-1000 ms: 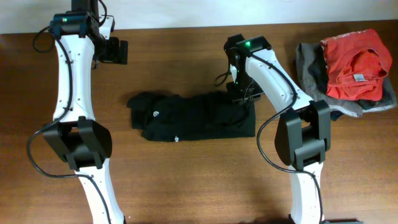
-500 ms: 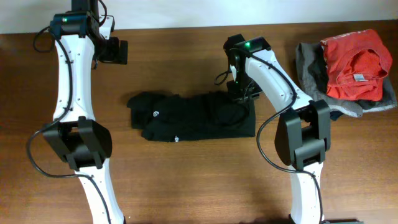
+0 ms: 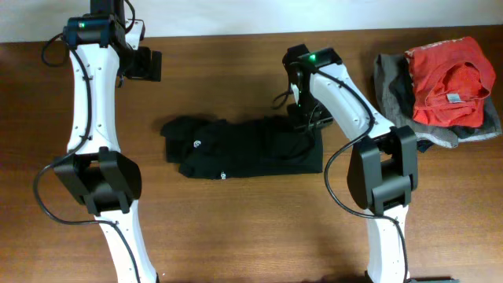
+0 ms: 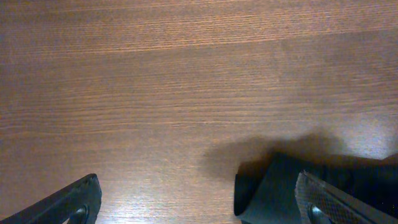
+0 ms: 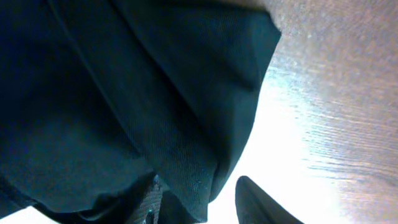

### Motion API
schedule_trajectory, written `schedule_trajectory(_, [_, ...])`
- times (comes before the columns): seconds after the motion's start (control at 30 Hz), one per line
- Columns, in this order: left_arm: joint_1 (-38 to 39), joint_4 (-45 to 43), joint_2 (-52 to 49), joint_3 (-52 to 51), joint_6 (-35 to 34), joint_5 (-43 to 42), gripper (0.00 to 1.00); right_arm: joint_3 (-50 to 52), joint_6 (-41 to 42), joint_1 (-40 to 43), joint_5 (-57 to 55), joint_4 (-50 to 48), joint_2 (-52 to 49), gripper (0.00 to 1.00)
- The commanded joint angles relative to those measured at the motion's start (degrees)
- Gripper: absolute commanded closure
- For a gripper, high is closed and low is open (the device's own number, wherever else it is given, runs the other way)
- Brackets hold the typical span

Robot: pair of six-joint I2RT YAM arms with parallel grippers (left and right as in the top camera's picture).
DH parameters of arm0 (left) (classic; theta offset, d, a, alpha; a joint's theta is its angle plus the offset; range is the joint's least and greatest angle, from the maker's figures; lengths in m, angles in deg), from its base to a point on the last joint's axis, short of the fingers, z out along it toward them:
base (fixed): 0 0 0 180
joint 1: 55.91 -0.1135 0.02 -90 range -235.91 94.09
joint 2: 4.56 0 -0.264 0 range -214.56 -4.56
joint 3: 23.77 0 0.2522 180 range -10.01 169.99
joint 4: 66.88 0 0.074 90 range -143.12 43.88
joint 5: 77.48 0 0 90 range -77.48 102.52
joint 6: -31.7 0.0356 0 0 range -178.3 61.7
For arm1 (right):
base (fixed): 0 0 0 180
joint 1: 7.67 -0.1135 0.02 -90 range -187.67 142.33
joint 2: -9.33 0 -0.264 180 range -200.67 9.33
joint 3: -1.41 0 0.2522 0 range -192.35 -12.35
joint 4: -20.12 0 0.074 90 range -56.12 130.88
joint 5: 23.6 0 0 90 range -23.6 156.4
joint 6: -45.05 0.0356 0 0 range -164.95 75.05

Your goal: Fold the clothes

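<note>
The clothes (image 3: 244, 148), an all-black garment with a small white logo, lie bunched in a wide strip in the middle of the table. My right gripper (image 3: 305, 118) is over its far right corner. In the right wrist view a fold of the black fabric (image 5: 155, 106) hangs down between the fingers, resting against the left finger, with a bright gap to the right fingertip (image 5: 261, 205); the jaws stand open. My left gripper (image 3: 145, 64) hovers open at the far left, away from the garment. A dark corner of cloth (image 4: 273, 186) shows beside its right finger (image 4: 336, 202).
A red shirt (image 3: 449, 82) with a white neck label lies on a grey garment (image 3: 391, 86) at the far right. The table's back edge runs just behind the left gripper. Bare wood (image 3: 236, 228) lies in front of the black garment.
The right gripper's jaws have spread apart at the garment's far right corner but it has hardly moved. The left arm has not moved.
</note>
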Motion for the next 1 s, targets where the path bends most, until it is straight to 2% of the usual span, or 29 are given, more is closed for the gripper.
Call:
schedule_trajectory(0.0, [-0.17, -0.13, 0.98, 0.76, -0.72, -0.87, 0.01, 2.97, 0.28, 0.13, -0.92, -0.92, 1.81, 0.56])
schedule_trajectory(0.2, [-0.17, -0.17, 0.98, 0.76, -0.72, -0.85, 0.01, 4.33, 0.31, 0.13, -0.96, -2.03, 1.84, 0.67])
schedule_trajectory(0.8, [-0.17, -0.42, 0.98, 0.76, -0.72, -0.85, 0.01, 0.04, 0.55, 0.87, -2.38, 0.61, 1.97, 0.68])
schedule_trajectory(0.87, [-0.17, -0.42, 0.98, 0.76, -0.72, -0.85, 0.01, 0.07, 0.57, 0.83, -1.90, 0.63, 1.95, 0.69])
schedule_trajectory(0.97, [-0.17, -0.42, 0.98, 0.76, -0.72, -0.85, 0.01, 0.07, 0.57, 0.83, -1.09, 0.39, 1.95, 0.76])
